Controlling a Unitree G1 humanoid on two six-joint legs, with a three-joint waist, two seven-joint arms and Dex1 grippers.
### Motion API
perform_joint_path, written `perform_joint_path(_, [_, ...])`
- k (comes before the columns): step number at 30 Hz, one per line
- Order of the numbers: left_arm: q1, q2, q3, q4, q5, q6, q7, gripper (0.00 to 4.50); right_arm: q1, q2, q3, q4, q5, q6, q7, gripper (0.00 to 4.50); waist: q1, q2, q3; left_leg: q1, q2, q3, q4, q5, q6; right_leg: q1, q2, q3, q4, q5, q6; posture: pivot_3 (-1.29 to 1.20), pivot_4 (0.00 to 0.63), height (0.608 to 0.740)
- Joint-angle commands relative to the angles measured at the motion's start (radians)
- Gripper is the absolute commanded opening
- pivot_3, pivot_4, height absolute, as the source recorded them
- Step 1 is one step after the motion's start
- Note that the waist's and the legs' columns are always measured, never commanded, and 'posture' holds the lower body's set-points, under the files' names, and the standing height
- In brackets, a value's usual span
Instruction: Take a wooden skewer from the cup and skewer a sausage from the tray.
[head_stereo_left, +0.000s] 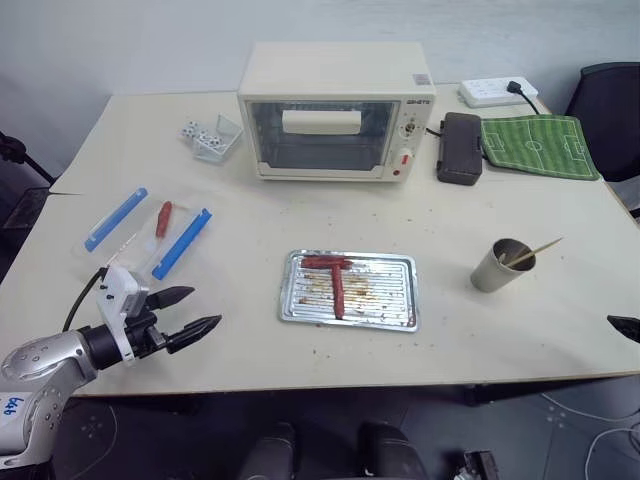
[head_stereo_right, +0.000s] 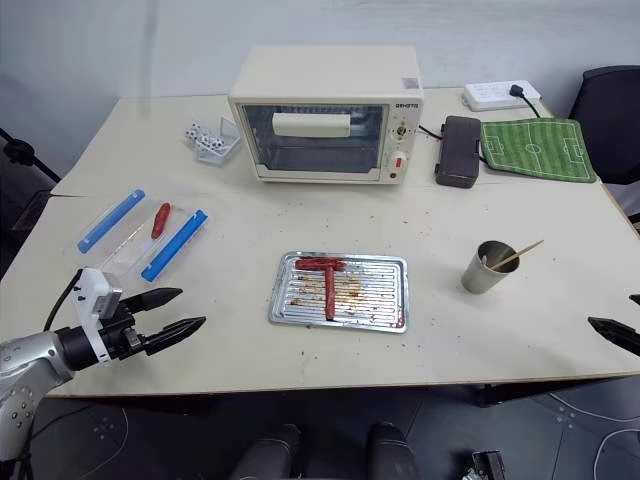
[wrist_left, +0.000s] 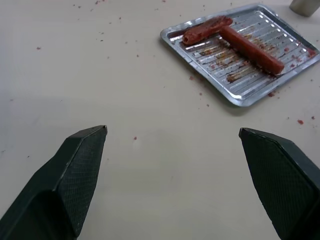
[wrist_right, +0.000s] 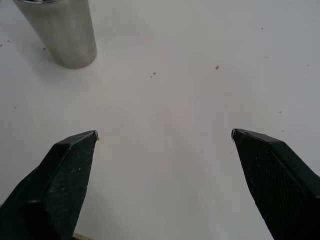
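The grey metal cup (head_stereo_left: 497, 268) stands at the right of the table, and a wooden skewer (head_stereo_left: 535, 250) leans out of it. In the middle lies the shiny tray (head_stereo_left: 400, 285) holding two red-brown sausages in a T: one sausage (head_stereo_left: 327, 262) lies crosswise, the other (head_stereo_left: 338, 293) lengthwise. My left gripper (head_stereo_left: 205, 307) hovers open and empty over the table's front left, pointing toward the tray (wrist_left: 240, 97). My right gripper (wrist_right: 165, 135) is open and empty over bare table at the front right, with the cup (wrist_right: 62, 30) a little ahead of it.
A cream toaster oven (head_stereo_left: 335, 110) stands at the back. A clear box of dice (head_stereo_left: 212, 138) sits to its left. A clear bag with blue strips (head_stereo_left: 150, 232) lies at the left. A black case (head_stereo_left: 460, 148), green mat (head_stereo_left: 538, 146) and power strip (head_stereo_left: 497, 92) are back right.
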Motion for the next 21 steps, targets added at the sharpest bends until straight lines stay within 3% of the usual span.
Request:
perform_joint_path(1, [-0.065, -0.013, -0.029, -0.095, -0.082, 0.053, 0.026, 4.49, -0.023, 0.108, -0.062, -0.177, 0.087, 0.104, -0.167, 4.50, 0.001, 0.000, 0.000, 0.000, 0.000, 0.000, 0.000, 0.000, 0.000, 0.000, 0.000, 0.000, 0.000, 0.000, 0.000, 0.00, 0.150, 0.740])
perform_joint_path(9, [-0.335, -0.076, -0.116, -0.121, -0.230, 0.181, 0.097, 4.49, -0.108, 0.350, -0.051, -0.442, 0.216, 0.267, -0.512, 4.50, 0.000, 0.000, 0.000, 0.001, -0.001, 0.000, 0.001, 0.003, -0.003, -0.001, 0.002, 0.003, 0.004, 0.001, 0.001, 0.00, 0.150, 0.740])
perform_joint_path(13, [-0.414, -0.111, -0.223, -0.116, -0.193, 0.160, 0.088, 4.49, -0.226, 0.420, -0.031, -0.454, 0.268, 0.312, -0.675, 4.50, -0.007, 0.000, 0.000, 0.003, 0.000, 0.004, 0.000, 0.005, -0.004, -0.001, 0.004, 0.006, 0.005, 0.003, 0.001, 0.00, 0.150, 0.740])
perform_joint_path(21, [-0.456, -0.137, -0.332, -0.099, -0.120, 0.093, 0.061, 4.49, -0.276, 0.431, 0.039, -0.517, 0.356, 0.367, -0.738, 4.50, -0.006, 0.000, 0.000, 0.001, 0.000, 0.006, -0.001, 0.007, -0.007, -0.004, 0.006, 0.007, 0.005, 0.003, 0.000, 0.00, 0.150, 0.740])
